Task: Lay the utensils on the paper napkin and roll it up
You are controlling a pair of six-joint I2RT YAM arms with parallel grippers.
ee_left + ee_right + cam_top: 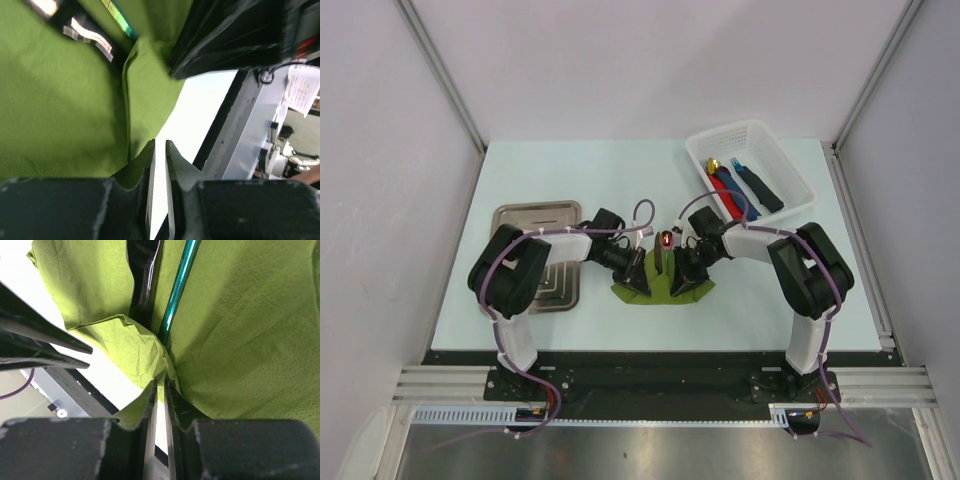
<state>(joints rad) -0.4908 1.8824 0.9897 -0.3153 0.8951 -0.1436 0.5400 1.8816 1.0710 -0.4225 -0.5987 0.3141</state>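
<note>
Right wrist: paper napkin (240, 330) pinched between jaws.

Pale blue-green table (570, 170), surface clean, evenly lit from above. Plain white back wall (650, 60) and side walls (370, 200), joined by grey metal posts (440, 70). Aluminium rail (650, 385) along near edge; brushed metal sheet (650, 450) below it.

Pale table (520, 170) carries: silver metal tray (525, 215) at left; crumpled olive-green paper napkin (663, 290) lower centre; white basket (725, 131) upper right.
</note>
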